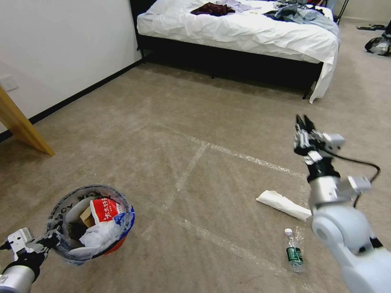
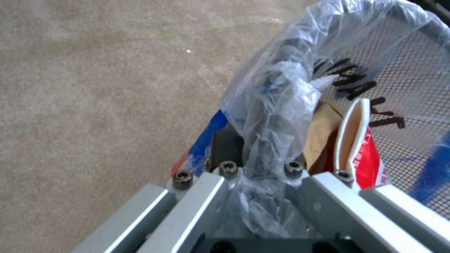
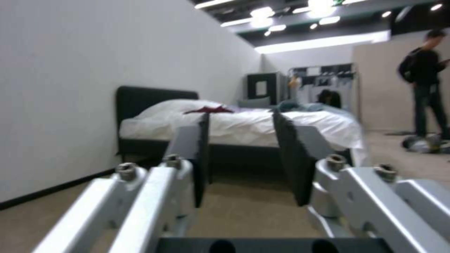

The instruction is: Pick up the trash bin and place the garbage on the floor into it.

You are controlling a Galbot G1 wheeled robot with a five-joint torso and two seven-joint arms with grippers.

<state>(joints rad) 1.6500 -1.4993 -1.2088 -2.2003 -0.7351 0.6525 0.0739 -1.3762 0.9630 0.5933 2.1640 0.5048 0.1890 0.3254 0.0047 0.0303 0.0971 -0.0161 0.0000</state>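
The red trash bin (image 1: 118, 244), lined with a clear bag with black lettering, is at the lower left over the floor (image 1: 171, 122). My left gripper (image 1: 45, 240) is shut on its near rim; the left wrist view shows that gripper (image 2: 262, 154) pinching bag and rim (image 2: 290, 52). Inside lie a red wrapper (image 1: 104, 208), a brown paper bag (image 2: 321, 137) and white plastic (image 1: 97, 236). On the carpet at the lower right lie a white flat slipper (image 1: 283, 204) and a small plastic bottle (image 1: 294, 250). My right gripper (image 1: 304, 122) hangs raised above them, open and empty (image 3: 246, 158).
A bed with white sheets (image 1: 244, 36) and clothes on it stands at the back. A white wall runs along the left, with a slanted wooden leg (image 1: 24, 126) beside it. Dark items (image 1: 378, 44) lie on the floor at the far right. Shiny tape lines (image 1: 191, 167) cross the carpet.
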